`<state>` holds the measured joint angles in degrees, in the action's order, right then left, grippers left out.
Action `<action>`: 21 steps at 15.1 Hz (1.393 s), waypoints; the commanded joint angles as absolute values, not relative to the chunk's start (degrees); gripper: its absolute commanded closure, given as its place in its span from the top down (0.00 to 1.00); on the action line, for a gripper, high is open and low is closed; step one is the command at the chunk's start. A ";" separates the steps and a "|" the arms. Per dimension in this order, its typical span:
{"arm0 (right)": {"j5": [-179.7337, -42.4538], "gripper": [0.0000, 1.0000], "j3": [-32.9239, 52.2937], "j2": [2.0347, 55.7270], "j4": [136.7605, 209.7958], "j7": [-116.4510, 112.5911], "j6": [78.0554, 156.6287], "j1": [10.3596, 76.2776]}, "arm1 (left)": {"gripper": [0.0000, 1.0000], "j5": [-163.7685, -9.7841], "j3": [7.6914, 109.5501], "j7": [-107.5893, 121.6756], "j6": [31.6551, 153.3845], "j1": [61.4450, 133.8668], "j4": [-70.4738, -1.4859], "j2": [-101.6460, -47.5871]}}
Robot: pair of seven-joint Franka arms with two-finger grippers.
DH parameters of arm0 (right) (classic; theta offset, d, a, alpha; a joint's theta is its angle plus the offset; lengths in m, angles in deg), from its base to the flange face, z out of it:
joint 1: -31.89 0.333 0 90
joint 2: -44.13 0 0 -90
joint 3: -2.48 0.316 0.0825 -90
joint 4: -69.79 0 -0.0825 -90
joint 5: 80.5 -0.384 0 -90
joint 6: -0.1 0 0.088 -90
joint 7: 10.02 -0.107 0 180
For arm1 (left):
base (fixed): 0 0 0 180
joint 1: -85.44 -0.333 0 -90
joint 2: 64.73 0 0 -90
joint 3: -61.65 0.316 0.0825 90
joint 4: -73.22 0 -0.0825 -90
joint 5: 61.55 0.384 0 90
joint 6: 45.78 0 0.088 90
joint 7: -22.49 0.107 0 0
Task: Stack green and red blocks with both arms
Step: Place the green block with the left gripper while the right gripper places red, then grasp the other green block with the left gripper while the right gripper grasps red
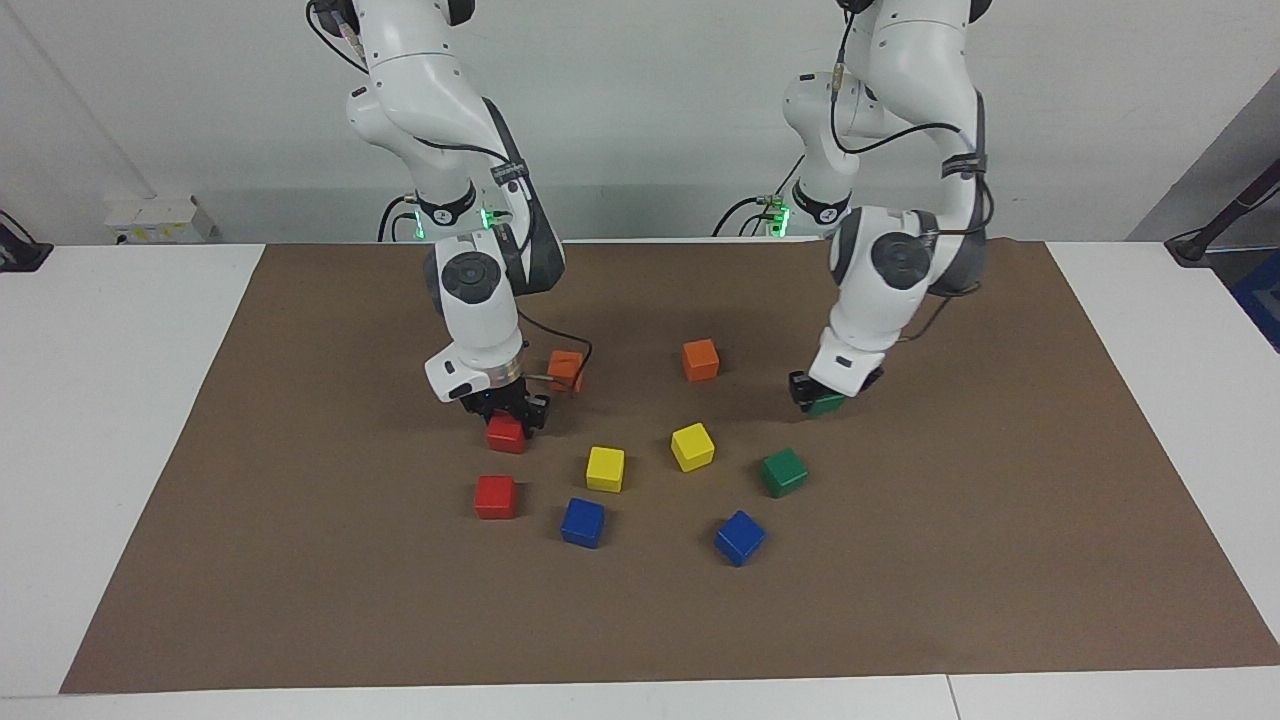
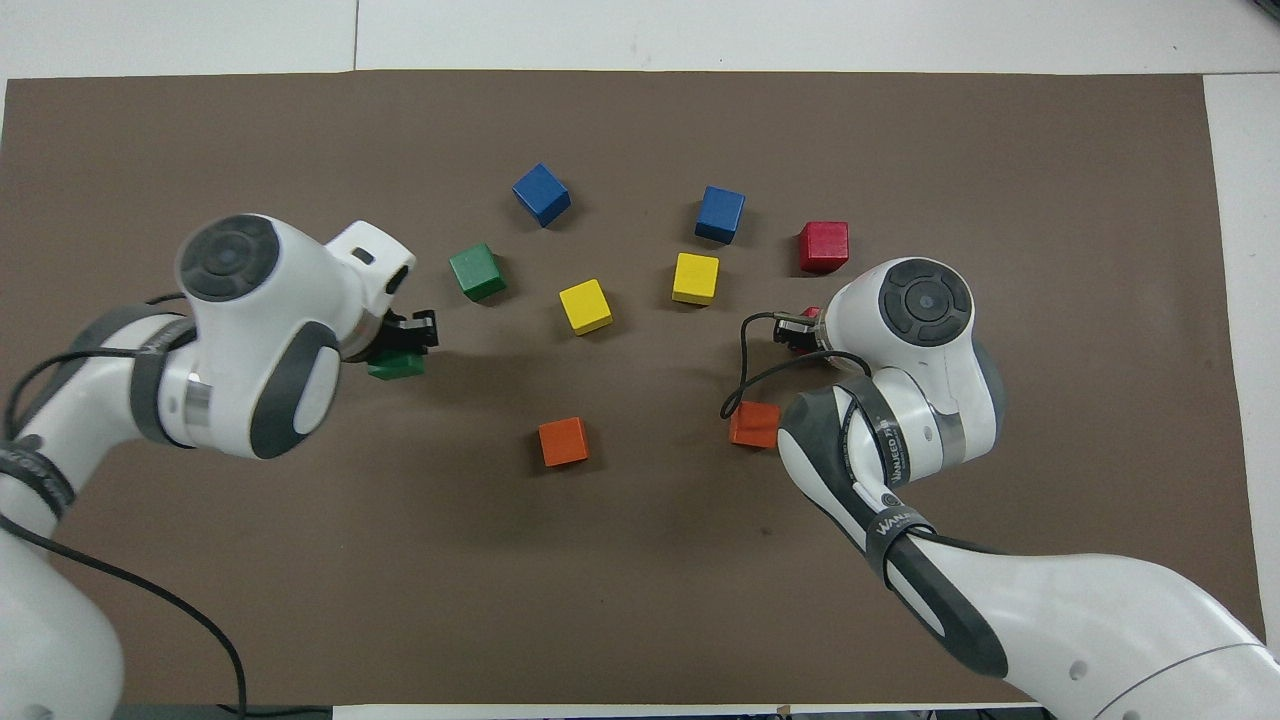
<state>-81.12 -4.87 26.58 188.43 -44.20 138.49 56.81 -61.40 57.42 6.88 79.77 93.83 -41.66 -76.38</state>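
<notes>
Left gripper [image 1: 822, 398] fingers are clenched on one green block [image 1: 828, 404]; right gripper [image 1: 508, 418] fingers are closing on one red block [image 1: 506, 433], both low at the surface [image 1: 1000, 500]. The glossy cubes are judged light, rigid and slippery, best gripped on opposite flat faces.

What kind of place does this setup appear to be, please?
Most likely a robotics lab bench: two white arms, the left arm and right arm, work over a brown mat on a white table strewn with small coloured cubes, such as a blue cube.
</notes>
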 commanded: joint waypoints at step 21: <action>-80.94 0.00 -5.51 33.69 194.24 -2.11 137.72 31.63 | 1.00 -61.90 56.20 12.28 63.25 88.31 -12.70 -90.12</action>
